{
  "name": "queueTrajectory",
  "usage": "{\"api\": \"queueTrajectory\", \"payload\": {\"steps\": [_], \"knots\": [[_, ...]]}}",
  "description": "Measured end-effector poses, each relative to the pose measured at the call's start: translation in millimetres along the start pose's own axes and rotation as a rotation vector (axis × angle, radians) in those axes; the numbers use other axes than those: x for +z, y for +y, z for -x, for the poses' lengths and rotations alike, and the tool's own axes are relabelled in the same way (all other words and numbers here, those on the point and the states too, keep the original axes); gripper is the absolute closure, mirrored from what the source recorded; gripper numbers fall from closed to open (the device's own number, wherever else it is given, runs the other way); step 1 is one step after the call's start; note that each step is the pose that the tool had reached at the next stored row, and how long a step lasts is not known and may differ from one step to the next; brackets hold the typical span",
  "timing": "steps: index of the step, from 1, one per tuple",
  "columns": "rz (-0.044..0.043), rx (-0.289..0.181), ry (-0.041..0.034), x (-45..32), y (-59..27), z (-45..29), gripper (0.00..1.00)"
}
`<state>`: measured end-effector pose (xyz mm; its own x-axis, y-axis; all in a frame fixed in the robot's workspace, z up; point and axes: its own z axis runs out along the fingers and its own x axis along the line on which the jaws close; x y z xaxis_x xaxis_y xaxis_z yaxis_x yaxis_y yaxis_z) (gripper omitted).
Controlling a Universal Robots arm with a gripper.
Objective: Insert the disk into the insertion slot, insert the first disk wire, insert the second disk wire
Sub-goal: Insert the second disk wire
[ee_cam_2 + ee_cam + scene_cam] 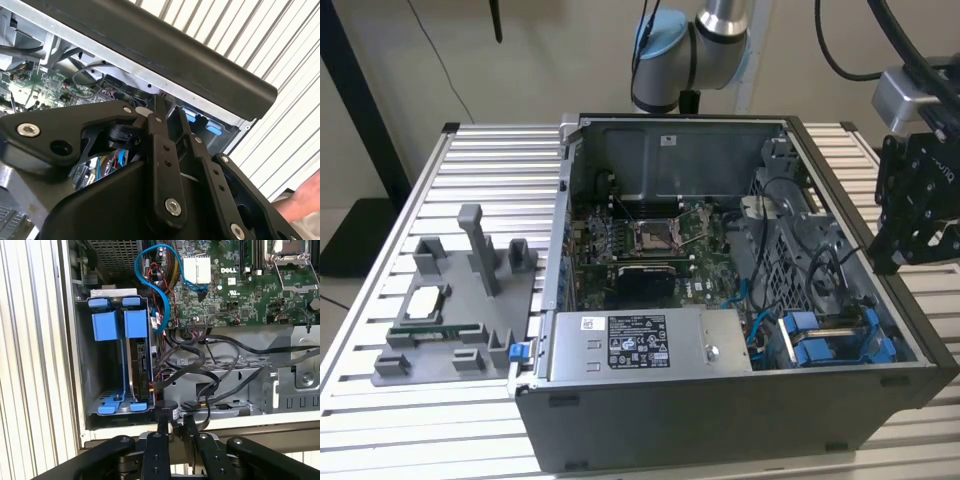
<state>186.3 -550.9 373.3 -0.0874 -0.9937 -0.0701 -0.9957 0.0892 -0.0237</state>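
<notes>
Table (470,160): a slatted metal surface is seen under everything.
Holder (505,300): a grey holder is placed at the exterior view's left. A memory stick (435,331) and a processor chip (423,302) are kept on it.
Computer case (700,420): it is laid open on the table, beside the holder.
Metal box (720,350): a grey box with a sticker is fixed along the near wall of the case.
Motherboard (650,240): it is mounted behind the box, on the floor of the case.
Insertion slot (95,370): it is found in the case corner at the exterior view's right. Two compartments are seen in it.
Disk (140,365): it is seated on its edge in the compartment nearer to the motherboard, inside its blue frame (135,322).
Cables: a blue cable (136,265) and black cables (235,342) are laid near the disk. Whether any is plugged into it cannot be told.
Gripper (890,255): it is held outside the case at the exterior view's right, apart from the disk. In the first wrist view the gripper (176,424) is drawn nearly closed, and a black cable is held between its fingers (162,427).
</notes>
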Motion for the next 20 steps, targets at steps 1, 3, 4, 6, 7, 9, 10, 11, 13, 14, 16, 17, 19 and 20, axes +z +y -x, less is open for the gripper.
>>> {"api": "queueTrajectory", "payload": {"steps": [1,3,4,6,7,9,10,11,13,14,16,17,19,20], "knots": [[0.0,0.0,-0.0001,0.1,0.0,0.0,0.0],[0.0,0.001,-0.0004,0.3,0.0,-0.1,1.0],[0.0,0.001,-0.0005,0.5,-0.1,-0.6,1.0],[-0.0001,0.002,-0.0003,0.2,-0.2,-1.7,1.0],[-0.0001,0.003,-0.0004,0.2,-0.2,-2.6,1.0],[-0.0002,0.004,-0.0003,0.1,-0.4,-4.0,1.0],[-0.0002,0.004,-0.0003,0.1,-0.4,-4.6,1.0],[-0.0002,0.005,-0.0002,0.0,-0.4,-5.0,1.0],[-0.0005,0.006,-0.0004,0.0,1.3,-5.5,1.0],[-0.001,0.006,-0.0004,-0.1,3.0,-5.6,1.0],[-0.0011,0.007,-0.0003,-0.2,3.4,-5.8,1.0],[-0.0011,0.007,-0.0002,-0.4,3.3,-6.0,1.0],[-0.0005,0.008,-0.0002,-0.5,2.6,-7.1,1.0],[0.0003,0.008,-0.0001,-0.5,1.5,-7.6,0.0]]}}
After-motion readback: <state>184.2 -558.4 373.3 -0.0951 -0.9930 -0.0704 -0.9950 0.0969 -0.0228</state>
